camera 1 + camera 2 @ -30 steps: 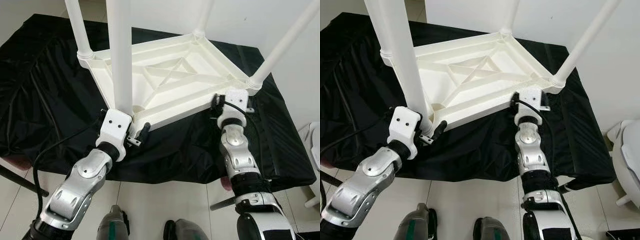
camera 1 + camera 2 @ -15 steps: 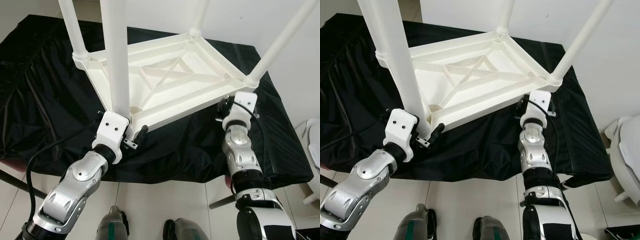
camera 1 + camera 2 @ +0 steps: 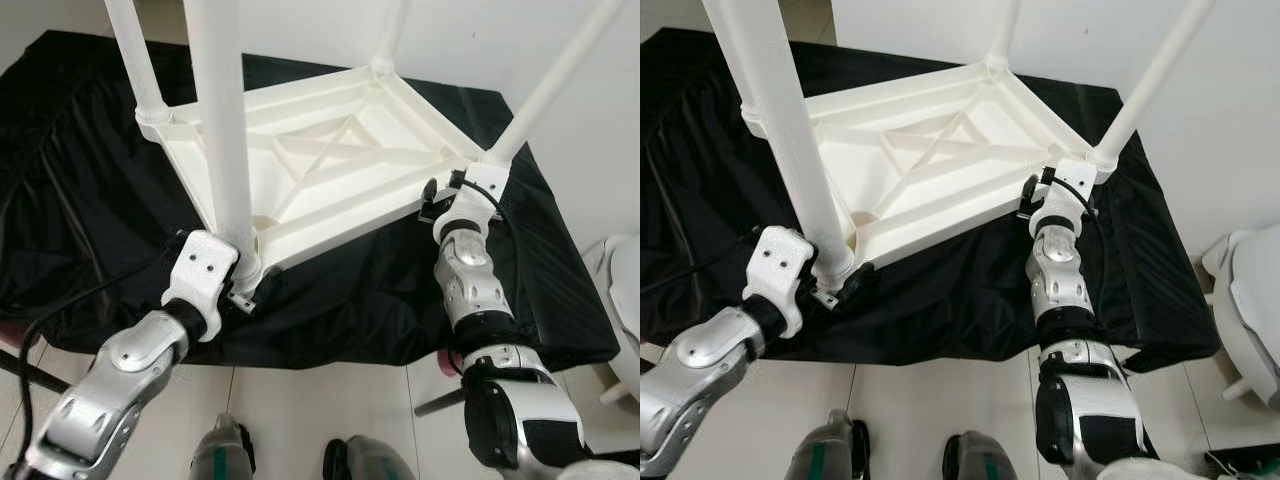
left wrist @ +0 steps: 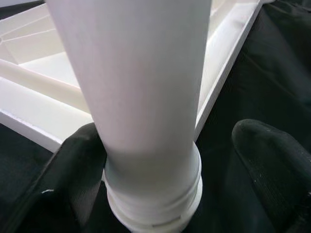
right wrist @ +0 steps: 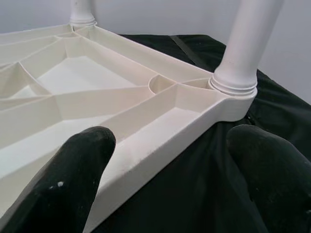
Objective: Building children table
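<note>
A white plastic children's table (image 3: 330, 160) lies upside down on black cloth, its four legs pointing up. At the base of the near-left leg (image 3: 222, 120) my left gripper (image 3: 252, 292) is open. In the left wrist view that leg (image 4: 141, 87) stands between the fingers, with one finger (image 4: 73, 170) touching it and the other (image 4: 272, 160) apart from it. At the table's right corner, just below the right leg (image 5: 248, 43), my right gripper (image 3: 437, 200) is open. Its fingers (image 5: 82, 160) are spread wide on either side of the table's rim (image 5: 146, 145).
Black cloth (image 3: 80, 180) covers the low surface under the table and hangs over its front edge. A white object (image 3: 625, 300) stands on the tiled floor at the far right. A dark rod (image 3: 20, 370) crosses the lower left. My feet (image 3: 225, 455) are below. A wall is close behind.
The view has shifted a little. My right gripper has moved closer to the table's right corner. My left gripper has stayed at the base of the near-left leg.
</note>
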Robot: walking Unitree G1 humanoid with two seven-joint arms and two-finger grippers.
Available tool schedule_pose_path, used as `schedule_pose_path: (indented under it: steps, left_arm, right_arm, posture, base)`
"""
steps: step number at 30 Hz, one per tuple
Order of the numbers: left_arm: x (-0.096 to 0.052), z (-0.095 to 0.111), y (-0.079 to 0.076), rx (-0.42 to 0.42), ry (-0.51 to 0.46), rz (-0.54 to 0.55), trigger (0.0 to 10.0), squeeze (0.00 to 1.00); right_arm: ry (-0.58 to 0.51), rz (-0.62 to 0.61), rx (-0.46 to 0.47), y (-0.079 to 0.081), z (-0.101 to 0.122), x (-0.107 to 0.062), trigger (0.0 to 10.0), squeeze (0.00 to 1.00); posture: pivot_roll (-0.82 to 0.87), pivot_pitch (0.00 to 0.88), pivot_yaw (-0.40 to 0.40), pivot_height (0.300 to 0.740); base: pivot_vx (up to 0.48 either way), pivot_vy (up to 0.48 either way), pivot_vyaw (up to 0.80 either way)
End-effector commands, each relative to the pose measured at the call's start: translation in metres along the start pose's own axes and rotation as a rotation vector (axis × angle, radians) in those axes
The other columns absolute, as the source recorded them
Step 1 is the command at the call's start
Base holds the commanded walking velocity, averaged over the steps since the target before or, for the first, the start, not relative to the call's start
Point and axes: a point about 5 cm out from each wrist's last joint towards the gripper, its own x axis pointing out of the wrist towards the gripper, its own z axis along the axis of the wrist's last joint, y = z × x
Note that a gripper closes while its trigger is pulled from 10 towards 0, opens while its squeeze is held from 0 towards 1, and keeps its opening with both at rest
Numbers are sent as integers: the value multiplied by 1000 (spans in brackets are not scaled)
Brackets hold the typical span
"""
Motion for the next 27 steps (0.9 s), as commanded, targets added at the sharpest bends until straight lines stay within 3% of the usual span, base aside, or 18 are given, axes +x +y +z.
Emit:
schedule_pose_path:
  steps: [1, 12, 13, 20, 27]
  left_arm:
    - [-4, 1, -7, -3, 13, -73, 10000, 0]
    - [-16, 12, -7, 20, 12, -99, 10000, 0]
    - [-24, 13, -4, 23, 17, -102, 10000, 0]
    - [-35, 17, 0, 8, 12, -93, 10000, 0]
    - [-42, 17, 17, 46, 41, -1, 10000, 0]
  right_arm:
    - [34, 1, 47, -1, -4, 3, 10000, 0]
    - [64, 28, 89, 6, -4, 9, 10000, 0]
    - [59, 36, 90, 7, -2, 11, 10000, 0]
    - [70, 34, 97, 6, -2, 14, 10000, 0]
    - [89, 38, 110, 8, -1, 18, 10000, 0]
  posture:
    - [42, 60, -108, 740]
    - [50, 66, -110, 740]
    - [68, 71, -113, 740]
    - [76, 71, -118, 740]
    - [86, 74, -124, 740]
  base:
    - [0, 0, 0]
    - [0, 0, 0]
    - [0, 0, 0]
    - [0, 0, 0]
    - [0, 0, 0]
